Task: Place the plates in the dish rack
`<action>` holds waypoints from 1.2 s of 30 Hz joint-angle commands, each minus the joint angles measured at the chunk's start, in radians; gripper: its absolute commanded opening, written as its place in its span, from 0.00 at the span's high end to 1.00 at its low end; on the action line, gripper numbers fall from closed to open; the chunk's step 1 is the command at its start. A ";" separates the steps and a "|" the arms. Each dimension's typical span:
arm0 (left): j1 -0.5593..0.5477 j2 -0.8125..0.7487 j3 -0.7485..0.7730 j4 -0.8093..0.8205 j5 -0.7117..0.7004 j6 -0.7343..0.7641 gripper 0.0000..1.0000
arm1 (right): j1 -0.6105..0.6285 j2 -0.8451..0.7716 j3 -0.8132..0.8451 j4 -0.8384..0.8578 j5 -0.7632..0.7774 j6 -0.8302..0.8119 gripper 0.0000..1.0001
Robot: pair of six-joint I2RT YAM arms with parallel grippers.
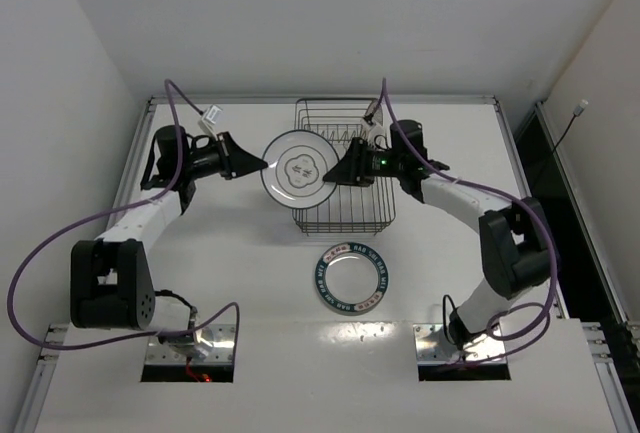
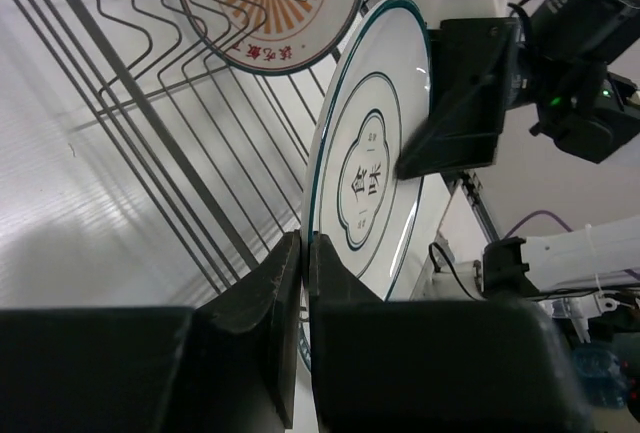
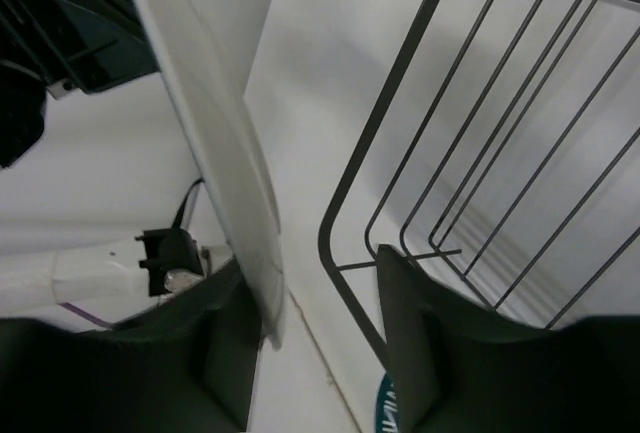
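Observation:
The white plate with thin dark rings (image 1: 298, 166) is held roughly flat in the air at the dish rack's (image 1: 345, 215) left side. My left gripper (image 1: 262, 165) is shut on its left rim, as the left wrist view shows (image 2: 305, 243). My right gripper (image 1: 336, 175) is open around the plate's right rim (image 3: 210, 103); the rim rests against one finger (image 3: 225, 333) and the other stands apart. The orange sunburst plate (image 2: 265, 3) stands in the rack (image 2: 130, 93). The plate with the blue-green lettered rim (image 1: 350, 278) lies flat on the table in front of the rack.
The rack's wire wall (image 3: 400, 123) is right beside my right gripper's free finger. Purple cables (image 1: 60, 243) loop off both arms. The walls close in on the table's (image 1: 230, 283) left and far sides.

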 commanded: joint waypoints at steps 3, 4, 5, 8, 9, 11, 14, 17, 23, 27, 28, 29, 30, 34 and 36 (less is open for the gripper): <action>-0.010 0.009 -0.004 0.122 0.074 -0.037 1.00 | 0.018 0.024 0.046 0.086 0.032 -0.010 0.98; -0.010 0.009 -0.004 0.122 0.074 -0.037 1.00 | 0.018 -0.014 0.046 0.063 0.068 -0.019 1.00; -0.010 0.019 0.005 0.112 0.074 -0.037 1.00 | 0.018 -0.037 0.046 0.043 0.094 -0.028 1.00; -0.010 0.031 0.035 0.011 0.035 0.028 0.79 | -0.003 -0.149 0.067 -0.081 0.229 -0.074 1.00; -0.010 0.042 0.048 -0.052 -0.009 0.062 0.65 | -0.014 -0.174 0.112 -0.139 0.280 -0.092 1.00; -0.010 0.051 0.087 -0.164 -0.053 0.126 0.53 | -0.014 -0.234 0.219 -0.353 0.485 -0.161 1.00; -0.010 0.031 0.096 -0.233 -0.184 0.163 0.35 | 0.004 -0.245 0.386 -0.602 0.795 -0.220 1.00; -0.010 -0.024 0.107 -0.299 -0.339 0.202 0.25 | 0.014 -0.203 0.535 -0.761 0.972 -0.267 1.00; -0.010 -0.081 0.116 -0.399 -0.574 0.232 0.20 | 0.041 -0.029 0.744 -0.939 1.242 -0.347 1.00; -0.010 -0.081 0.116 -0.408 -0.616 0.232 0.20 | 0.063 0.071 0.837 -0.997 1.300 -0.347 1.00; -0.010 -0.081 0.116 -0.408 -0.631 0.232 0.20 | 0.063 0.100 0.897 -1.016 1.323 -0.347 1.00; -0.010 -0.081 0.125 -0.419 -0.643 0.232 0.20 | 0.072 0.129 0.929 -1.060 1.333 -0.347 1.00; -0.010 -0.081 0.125 -0.419 -0.643 0.232 0.20 | 0.084 0.187 0.990 -1.082 1.342 -0.347 1.00; -0.010 -0.072 0.125 -0.428 -0.656 0.232 0.20 | 0.113 0.298 1.104 -1.137 1.405 -0.347 1.00; -0.010 -0.072 0.125 -0.428 -0.656 0.232 0.20 | 0.136 0.343 1.183 -1.175 1.431 -0.347 1.00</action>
